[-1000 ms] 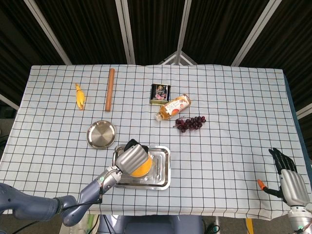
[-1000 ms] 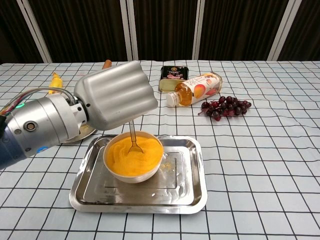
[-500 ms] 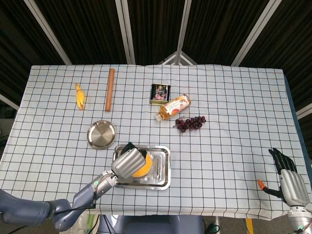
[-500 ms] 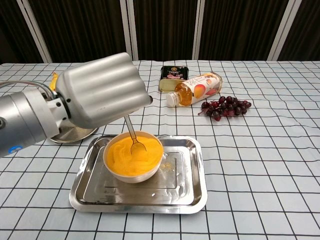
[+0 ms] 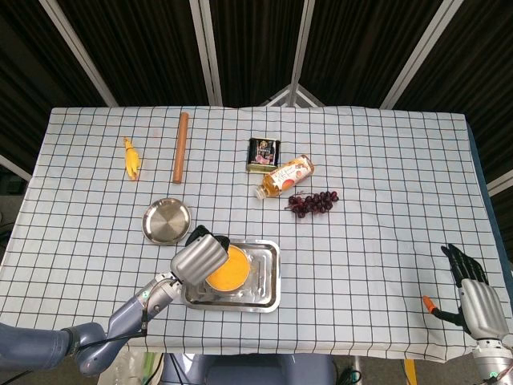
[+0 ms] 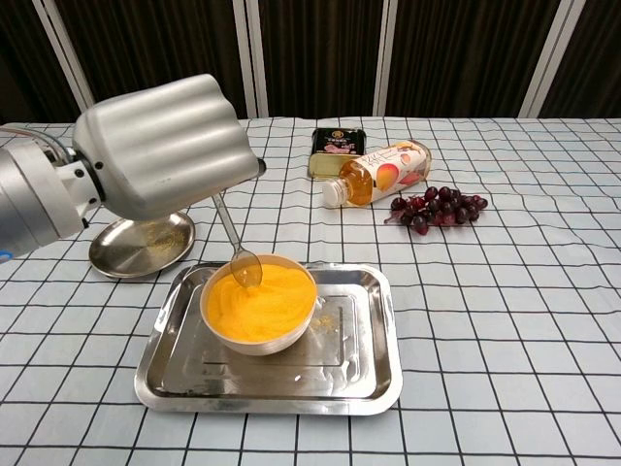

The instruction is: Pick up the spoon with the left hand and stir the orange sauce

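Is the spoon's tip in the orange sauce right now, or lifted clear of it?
In, barely. In the chest view the spoon, held by the left hand, slants down with its tip touching the orange sauce at the bowl's far-left rim.

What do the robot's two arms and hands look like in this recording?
The left hand has a ribbed, silver-grey metallic back with dark fingers, on a silver cylindrical wrist and grey-blue arm showing a small green light. The right hand has black fingers above a silver-grey ribbed body.

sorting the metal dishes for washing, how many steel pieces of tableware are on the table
2: a round steel plate left of the tray and a rectangular steel tray under the bowl of orange sauce. None seems hidden.
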